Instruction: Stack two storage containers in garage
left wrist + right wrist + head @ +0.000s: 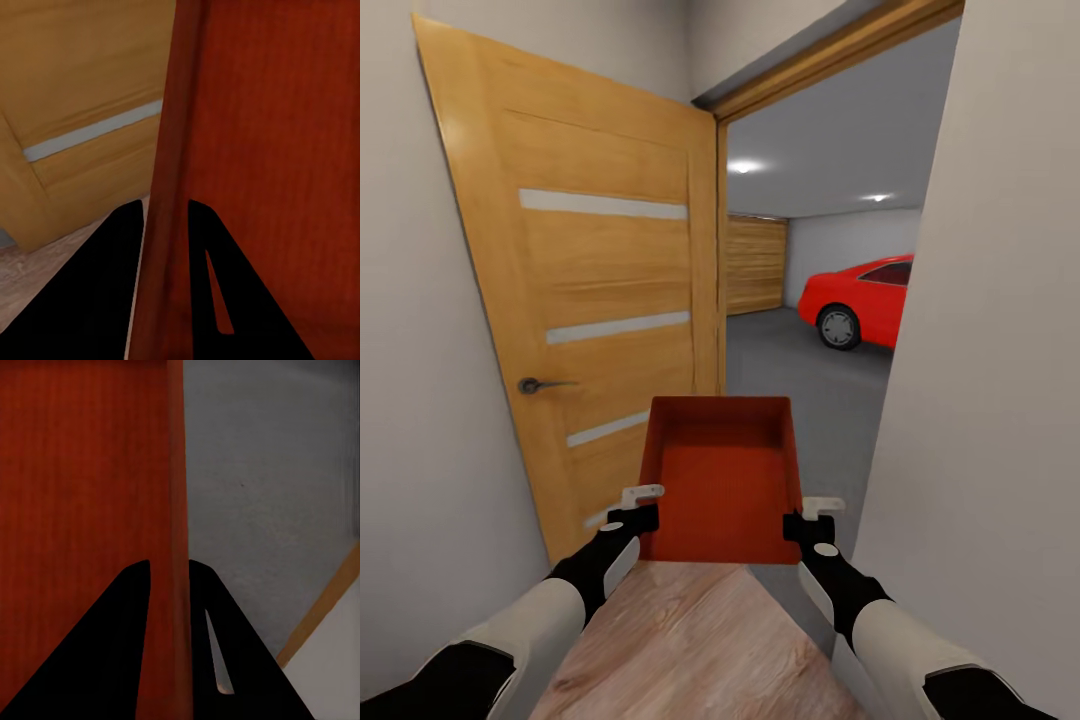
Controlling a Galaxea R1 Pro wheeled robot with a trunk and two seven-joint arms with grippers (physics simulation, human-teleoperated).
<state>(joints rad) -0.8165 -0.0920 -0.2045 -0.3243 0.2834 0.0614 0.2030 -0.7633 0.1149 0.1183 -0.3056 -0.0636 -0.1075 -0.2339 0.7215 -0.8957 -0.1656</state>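
White forearms, black wrists, black pincers (632,521) with white finger mounts.

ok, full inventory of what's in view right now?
container: 1, red-orange, open-topped, empty, held out in front at the doorway
door: 1, light wood with pale strips and a dark handle, swung open on the left
car: 1, red, partly seen in the garage, right of the doorway
garage floor: dark grey, beyond the doorway
plank floor: light wood, under the arms
walls: pale, both sides
left gripper: 1, black, clamped on the container's left wall
right gripper: 1, black, clamped on its right wall
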